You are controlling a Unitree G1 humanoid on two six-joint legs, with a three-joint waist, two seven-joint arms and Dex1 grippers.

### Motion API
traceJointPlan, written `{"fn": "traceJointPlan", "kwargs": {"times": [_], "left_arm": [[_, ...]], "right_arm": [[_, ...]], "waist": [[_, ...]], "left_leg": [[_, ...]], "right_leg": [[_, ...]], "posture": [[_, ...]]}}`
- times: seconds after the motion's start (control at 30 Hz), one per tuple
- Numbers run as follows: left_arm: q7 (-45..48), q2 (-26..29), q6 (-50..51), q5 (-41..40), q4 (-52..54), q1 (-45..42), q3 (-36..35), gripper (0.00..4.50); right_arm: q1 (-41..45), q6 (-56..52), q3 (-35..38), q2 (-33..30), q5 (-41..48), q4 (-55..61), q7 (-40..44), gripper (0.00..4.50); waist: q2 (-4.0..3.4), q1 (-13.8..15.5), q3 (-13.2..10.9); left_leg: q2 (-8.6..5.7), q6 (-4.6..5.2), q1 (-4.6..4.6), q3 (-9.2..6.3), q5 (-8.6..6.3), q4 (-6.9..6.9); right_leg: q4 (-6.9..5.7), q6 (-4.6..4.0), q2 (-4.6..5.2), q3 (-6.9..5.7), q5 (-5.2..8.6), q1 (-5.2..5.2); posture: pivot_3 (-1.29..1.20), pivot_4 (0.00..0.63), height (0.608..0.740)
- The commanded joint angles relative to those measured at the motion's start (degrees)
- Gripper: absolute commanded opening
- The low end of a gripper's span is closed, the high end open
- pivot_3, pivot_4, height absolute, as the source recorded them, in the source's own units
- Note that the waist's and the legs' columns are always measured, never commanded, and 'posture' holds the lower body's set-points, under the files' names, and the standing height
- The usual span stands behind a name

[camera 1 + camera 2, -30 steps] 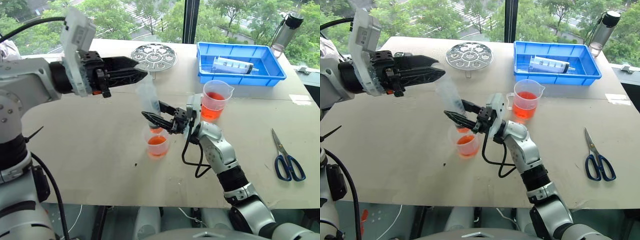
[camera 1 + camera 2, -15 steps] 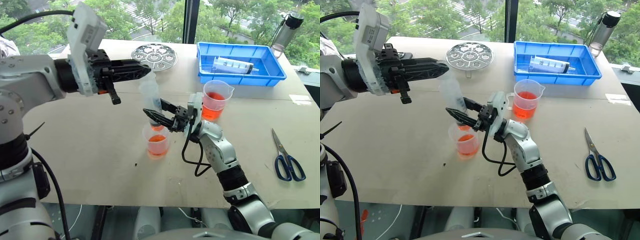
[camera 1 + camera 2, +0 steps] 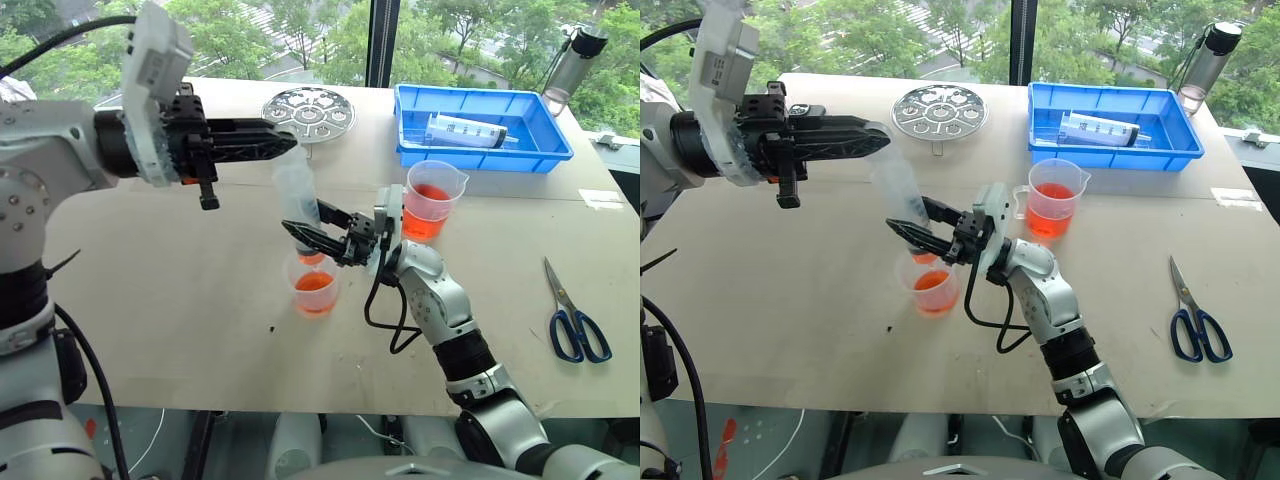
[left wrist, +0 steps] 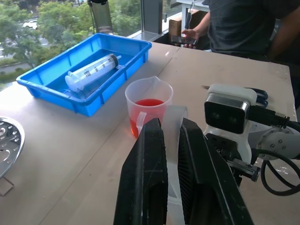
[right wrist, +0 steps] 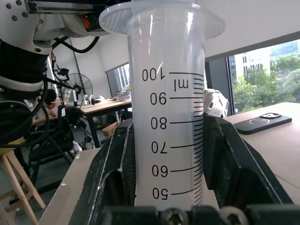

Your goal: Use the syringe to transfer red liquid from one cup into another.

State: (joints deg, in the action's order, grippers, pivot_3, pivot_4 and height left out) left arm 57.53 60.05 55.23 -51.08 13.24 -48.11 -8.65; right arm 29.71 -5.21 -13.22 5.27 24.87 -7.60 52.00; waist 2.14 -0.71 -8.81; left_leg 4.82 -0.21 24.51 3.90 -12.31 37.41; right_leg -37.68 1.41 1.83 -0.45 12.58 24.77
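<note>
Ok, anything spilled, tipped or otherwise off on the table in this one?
Nothing stands out. The syringe leans slightly, tip over the short cup, held by both the right gripper and left gripper. The beaker stands upright; no red liquid shows on the table.

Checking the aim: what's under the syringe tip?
The short cup, part full of red liquid. The syringe tip itself shows just below the right gripper fingers.

L end effector (image 4: 172,140) on syringe (image 4: 174,123)
</note>
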Motion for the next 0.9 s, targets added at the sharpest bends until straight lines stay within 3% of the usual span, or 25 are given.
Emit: {"fn": "traceJointPlan", "kwargs": {"times": [0.03, 0.3, 0.9], "left_arm": [[3.51, 1.71, -3.82, 2.94, -1.41, -0.28, -0.38, 0.00], [6.34, 0.30, -5.88, 5.71, -4.85, -3.56, 2.33, 0.00], [2.56, -3.74, 1.09, 0.89, 4.69, 2.82, 1.98, 0.00]], "right_arm": [[0.98, -0.20, -0.16, 0.20, 2.02, 4.00, 1.67, 1.46], [1.04, -0.64, -0.01, -0.42, 1.89, 4.46, 1.84, 1.46], [1.86, -1.43, 0.38, -0.22, 2.64, 6.07, 1.46, 1.46]], "waist": [[0.00, -0.02, 0.00], [0.00, 0.04, 0.00], [0.01, -0.03, -0.01]], "left_leg": [[0.00, 0.00, 0.00, -0.01, 0.00, 0.00], [0.00, 0.00, 0.00, 0.01, 0.00, 0.00], [0.00, 0.00, 0.01, 0.00, 0.00, 0.00]], "right_leg": [[0.00, 0.00, 0.00, 0.00, 0.00, 0.00], [0.00, 0.00, 0.00, 0.01, 0.00, 0.00], [-0.01, 0.00, -0.01, 0.01, 0.00, 0.01]], "posture": [[0.00, 0.150, 0.725], [0.00, 0.150, 0.725], [0.00, 0.150, 0.725]]}}
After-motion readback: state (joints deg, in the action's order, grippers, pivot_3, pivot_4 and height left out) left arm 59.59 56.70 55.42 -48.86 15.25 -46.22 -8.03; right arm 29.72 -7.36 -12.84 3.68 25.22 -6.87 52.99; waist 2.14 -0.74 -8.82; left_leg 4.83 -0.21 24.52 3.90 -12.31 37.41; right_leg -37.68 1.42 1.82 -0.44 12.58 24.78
